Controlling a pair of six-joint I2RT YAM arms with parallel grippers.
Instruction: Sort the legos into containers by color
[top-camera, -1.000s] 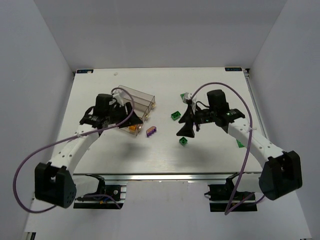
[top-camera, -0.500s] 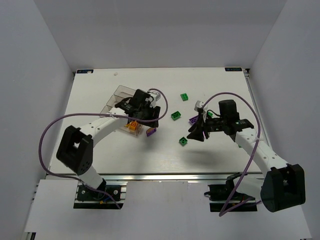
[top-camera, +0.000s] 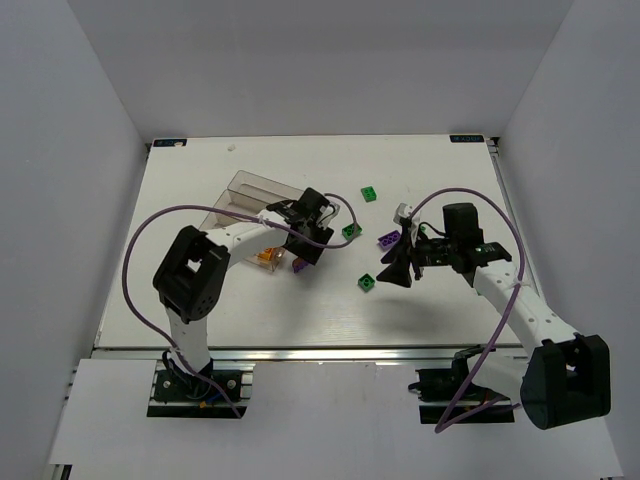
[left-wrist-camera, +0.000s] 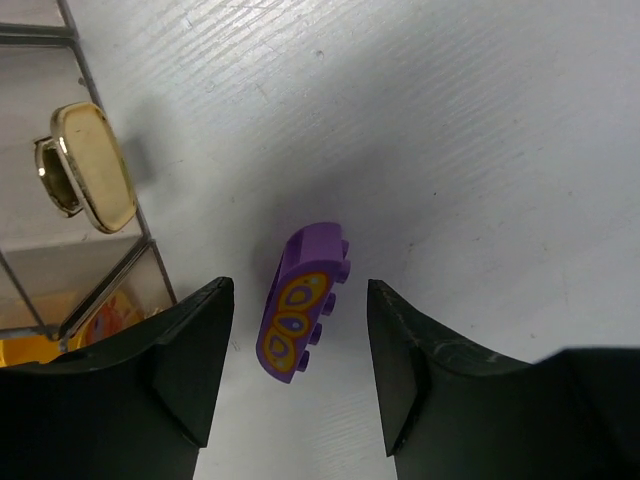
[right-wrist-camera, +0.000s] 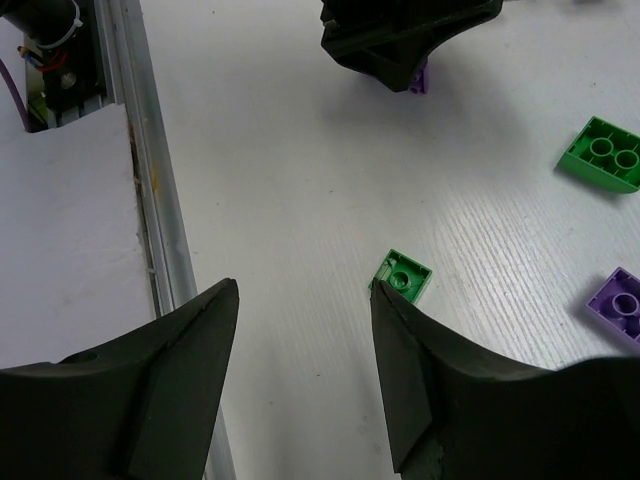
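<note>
A purple lego with a yellow pattern lies on the table between the open fingers of my left gripper, untouched; it also shows in the top view under the left gripper. The clear containers stand just left of it, and their walls show an orange lego inside. My right gripper is open and empty above the table, its right fingertip beside a small green lego. In the top view the right gripper hangs by that green lego.
Two more green legos and a second purple lego lie between the arms. An orange lego sits at the containers' near end. The table's metal front rail runs left of my right gripper.
My left gripper has swung right from over the containers to above the patterned purple lego. My right gripper has drawn back to the right and lowered near the small green lego.
</note>
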